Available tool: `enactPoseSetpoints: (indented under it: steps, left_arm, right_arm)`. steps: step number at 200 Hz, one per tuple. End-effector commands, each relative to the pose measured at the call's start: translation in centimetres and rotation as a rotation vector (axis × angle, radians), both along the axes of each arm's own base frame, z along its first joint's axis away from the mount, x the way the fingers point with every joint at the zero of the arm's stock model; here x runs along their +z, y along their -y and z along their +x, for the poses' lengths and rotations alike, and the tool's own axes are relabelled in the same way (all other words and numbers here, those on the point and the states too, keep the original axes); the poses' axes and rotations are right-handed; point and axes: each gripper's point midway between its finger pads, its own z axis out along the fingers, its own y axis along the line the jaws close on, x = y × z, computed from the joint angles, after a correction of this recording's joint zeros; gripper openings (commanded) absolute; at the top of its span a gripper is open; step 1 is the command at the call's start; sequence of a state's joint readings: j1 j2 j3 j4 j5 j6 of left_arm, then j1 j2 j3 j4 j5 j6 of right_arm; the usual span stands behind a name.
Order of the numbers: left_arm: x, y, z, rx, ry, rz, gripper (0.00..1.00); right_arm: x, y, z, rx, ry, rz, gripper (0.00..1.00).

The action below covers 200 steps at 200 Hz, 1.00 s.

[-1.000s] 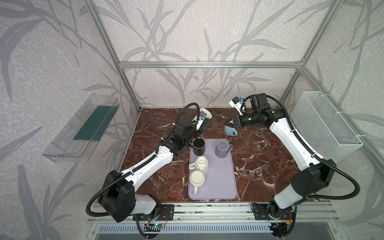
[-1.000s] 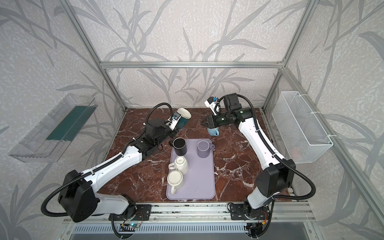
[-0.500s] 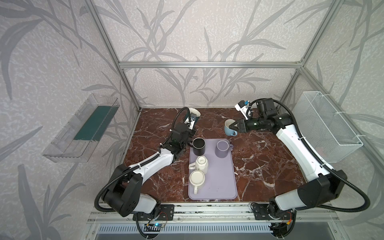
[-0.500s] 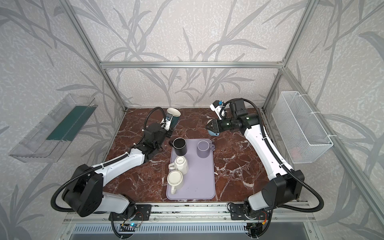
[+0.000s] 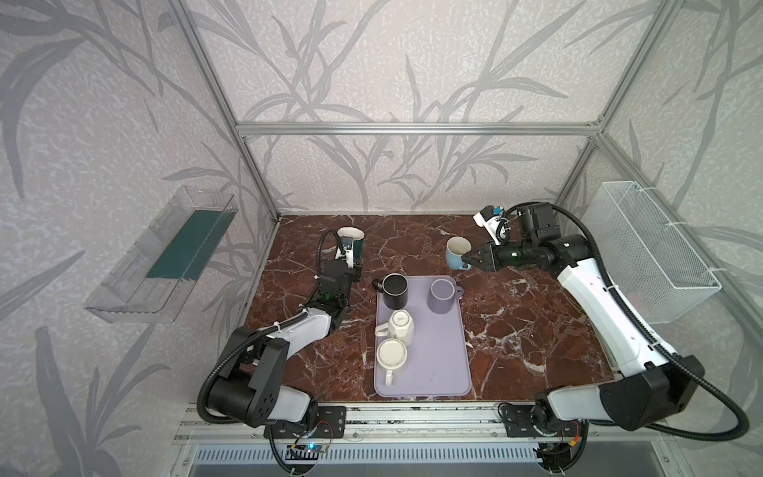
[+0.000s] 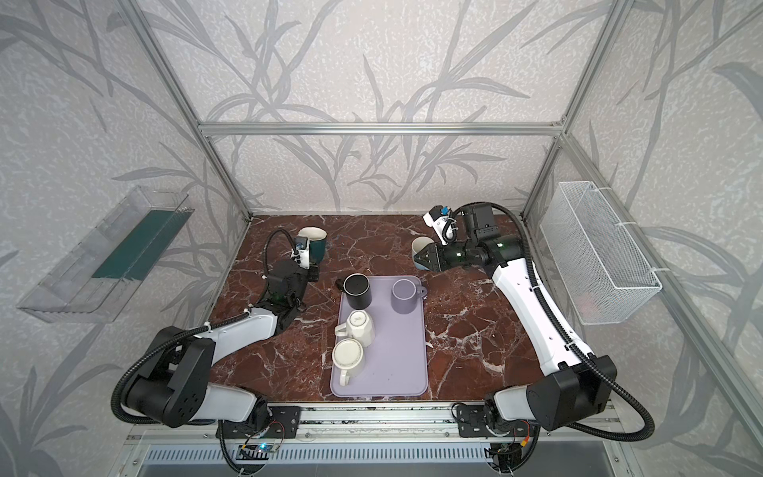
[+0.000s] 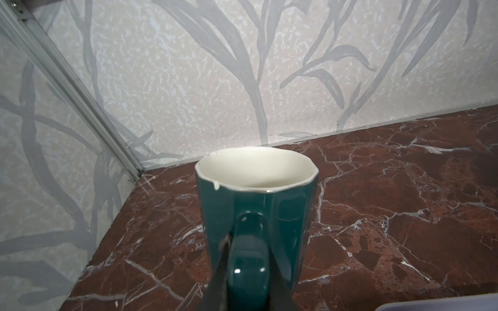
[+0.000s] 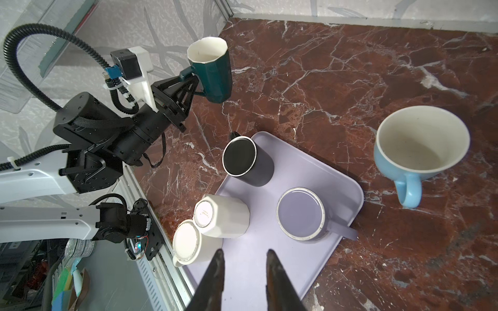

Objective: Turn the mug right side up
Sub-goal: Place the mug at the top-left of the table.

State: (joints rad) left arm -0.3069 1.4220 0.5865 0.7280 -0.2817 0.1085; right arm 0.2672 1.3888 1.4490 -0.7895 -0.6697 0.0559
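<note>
A dark green mug with a cream inside is held mouth up over the table's back left. My left gripper is shut on its handle. Whether its base touches the marble I cannot tell. At the back right a light blue mug stands mouth up on the table. My right gripper is beside it, open and empty.
A lilac tray in the middle holds a black mug, a lilac mug and two white mugs, all bottom up. A wire basket hangs on the right wall, a clear bin on the left.
My left gripper has carried the green mug left and down, turning it from tilted to mouth up. My right arm has swung outward to the right beside the blue mug.
</note>
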Motion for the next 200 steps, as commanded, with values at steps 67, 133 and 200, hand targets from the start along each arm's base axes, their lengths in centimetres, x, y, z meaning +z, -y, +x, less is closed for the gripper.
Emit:
enactPoseSetpoints:
  steps: [67, 133, 200]
  left_arm:
    - [4.6, 1.3, -0.3, -0.094, 0.245, -0.208, 0.00]
    - [3.3, 0.9, -0.6, -0.090, 0.322, -0.290, 0.00]
    - [-0.3, 0.7, -0.3, -0.057, 0.250, -0.323, 0.00]
  right_arm:
    - [-0.3, -7.4, 2.2, 0.126, -0.042, -0.034, 0.28]
    - [0.3, -14.5, 4.5, 0.241, -0.057, -0.118, 0.27]
    - [-0.4, -14.7, 3.8, 0.260, -0.072, -0.124, 0.26]
